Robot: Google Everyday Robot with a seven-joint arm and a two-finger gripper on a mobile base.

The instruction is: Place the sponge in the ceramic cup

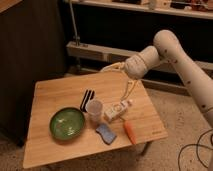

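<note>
The blue sponge (105, 133) lies flat on the wooden table (55, 92), near the front edge. Just behind it, to the left, the pale ceramic cup (94, 109) stands upright. My gripper (115, 83) hangs open above the table's back right part, over the white tube, with nothing between its spread pale fingers. It is well apart from both the sponge and the cup, behind and to the right of them.
A green bowl (67, 122) sits left of the cup. A black-and-white striped object (87, 99) lies behind the cup. A white flat tube (117, 110) lies right of the cup, and an orange carrot-shaped thing (130, 131) right of the sponge. Metal shelving (100, 50) stands behind the table.
</note>
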